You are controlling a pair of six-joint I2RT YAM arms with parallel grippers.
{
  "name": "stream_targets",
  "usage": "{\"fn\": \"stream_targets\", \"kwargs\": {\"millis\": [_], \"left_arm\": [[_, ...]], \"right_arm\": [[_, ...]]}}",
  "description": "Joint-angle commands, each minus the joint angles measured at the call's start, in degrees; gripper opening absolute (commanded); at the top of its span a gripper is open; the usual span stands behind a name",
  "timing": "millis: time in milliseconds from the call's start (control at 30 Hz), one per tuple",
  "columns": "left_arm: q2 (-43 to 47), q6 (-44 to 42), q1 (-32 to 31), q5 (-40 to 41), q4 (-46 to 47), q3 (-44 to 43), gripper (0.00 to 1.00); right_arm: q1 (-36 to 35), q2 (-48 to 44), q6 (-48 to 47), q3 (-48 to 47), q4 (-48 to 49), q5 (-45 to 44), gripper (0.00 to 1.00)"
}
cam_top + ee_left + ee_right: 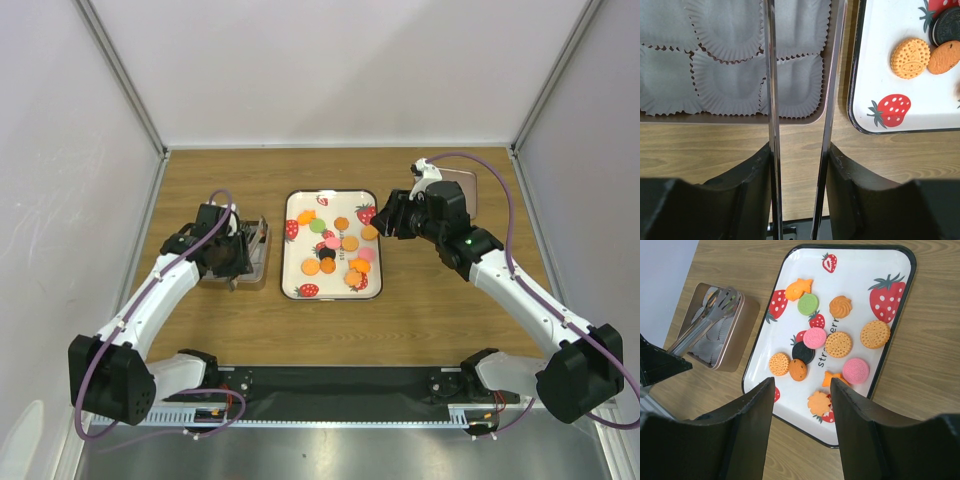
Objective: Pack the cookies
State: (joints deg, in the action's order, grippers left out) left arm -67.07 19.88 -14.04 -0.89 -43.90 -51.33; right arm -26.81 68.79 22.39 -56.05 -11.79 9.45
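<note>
Several cookies (335, 250) in orange, pink, green and black lie scattered on a white strawberry-print tray (290, 245). My left gripper (235, 255) holds metal tongs (772, 100). Their two blades stand a little apart, with nothing between them, and reach over a tin (740, 119) lined with grey paper cups. My right gripper (385, 222) hangs open and empty above the tray's right edge. In the right wrist view the cookies (839, 344) lie beyond my right gripper (802, 382). That view also shows the tongs (705, 325) over the tin (742, 335).
The tin (250, 255) sits just left of the tray on the wooden table. A flat rose-coloured piece (462, 190) lies behind the right arm. White walls close in the table on the left, back and right.
</note>
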Motion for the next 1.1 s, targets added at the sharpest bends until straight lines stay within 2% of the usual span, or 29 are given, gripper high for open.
{"fn": "stream_targets", "kwargs": {"millis": [0, 233, 467, 833, 1067], "left_arm": [[1.5, -1.1, 0.5, -1.1, 2.2, -0.2, 0.47], [2.6, -1.2, 0.4, -1.4, 0.4, -2.1, 0.45], [4.6, -0.8, -1.4, -1.0, -3.2, -9.6, 0.44], [-3.0, 5.6, -21.1, 3.5, -0.4, -13.6, 0.44], [-11.3, 6.3, -28.0, 4.4, 2.2, -14.2, 0.45]], "right_arm": [[-0.2, -0.2, -0.6, -1.3, 0.8, -0.6, 0.54], [-0.2, -0.2, -0.6, -1.3, 0.8, -0.5, 0.54], [-0.3, 0.0, -0.6, -1.4, 0.8, -0.6, 0.54], [-0.3, 0.0, -0.9, -1.5, 0.4, -1.4, 0.54], [-0.3, -0.2, -0.9, -1.6, 0.3, -1.4, 0.54]]}}
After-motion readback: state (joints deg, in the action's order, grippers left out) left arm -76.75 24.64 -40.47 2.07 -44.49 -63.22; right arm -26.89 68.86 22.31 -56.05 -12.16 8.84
